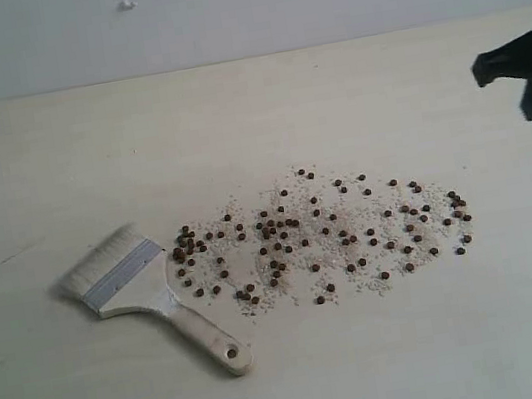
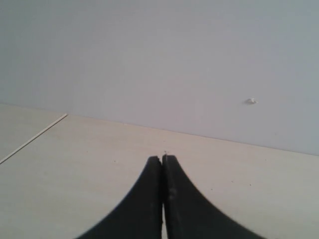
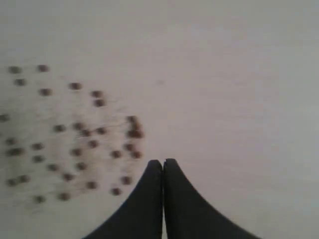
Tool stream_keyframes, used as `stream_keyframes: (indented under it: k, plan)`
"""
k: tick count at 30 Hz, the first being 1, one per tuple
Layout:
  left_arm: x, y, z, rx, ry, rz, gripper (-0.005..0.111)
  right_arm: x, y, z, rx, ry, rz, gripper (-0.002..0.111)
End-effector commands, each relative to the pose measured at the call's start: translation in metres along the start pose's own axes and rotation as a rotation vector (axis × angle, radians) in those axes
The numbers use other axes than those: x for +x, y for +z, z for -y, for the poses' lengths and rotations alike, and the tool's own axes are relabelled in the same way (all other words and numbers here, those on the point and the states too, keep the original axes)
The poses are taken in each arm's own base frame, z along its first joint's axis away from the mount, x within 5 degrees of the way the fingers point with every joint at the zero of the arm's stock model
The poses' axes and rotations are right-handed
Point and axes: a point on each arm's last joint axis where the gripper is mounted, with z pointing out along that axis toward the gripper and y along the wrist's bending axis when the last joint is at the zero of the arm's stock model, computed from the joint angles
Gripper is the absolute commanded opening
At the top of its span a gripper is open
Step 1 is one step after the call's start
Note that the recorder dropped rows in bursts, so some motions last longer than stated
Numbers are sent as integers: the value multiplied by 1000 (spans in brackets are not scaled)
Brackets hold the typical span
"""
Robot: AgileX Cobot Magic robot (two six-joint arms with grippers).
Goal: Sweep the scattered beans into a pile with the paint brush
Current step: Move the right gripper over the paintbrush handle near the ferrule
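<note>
Dark-brown beans [image 1: 269, 231] lie scattered with whitish crumbs in a wide band across the middle of the table; no pile shows. The paint brush [image 1: 124, 273] lies flat to their left, pale bristles pointing far-left and its wooden handle toward the front. Nothing holds it. My right gripper [image 1: 484, 70] hovers at the far right edge, shut and empty. In the right wrist view this gripper [image 3: 163, 162] sits just beside the nearest blurred beans [image 3: 134, 133]. My left gripper [image 2: 162, 158] is shut and empty over bare table. It is out of the exterior view.
The pale wooden table [image 1: 38, 165] runs back to a grey wall with a small white knob [image 1: 127, 4]. In the left wrist view the same knob [image 2: 250, 101] shows, and a thin seam [image 2: 35, 139] crosses the tabletop.
</note>
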Motion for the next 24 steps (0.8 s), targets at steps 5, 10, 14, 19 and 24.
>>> stream_keyframes:
  k: [5,10,14,19,24]
  plan:
    - [0,0,0,1,-5,6,0,9,-1,-93,-303,-246,55,1]
    - [0,0,0,1,-5,6,0,22,0,-157,-370,-486,108,9]
    - [0,0,0,1,-5,6,0,49,13,-225,-436,-728,93,31]
    - [0,0,0,1,-5,6,0,58,40,-273,-371,-857,29,42]
    - [0,0,0,1,-5,6,0,52,65,-286,-288,-850,-101,43]
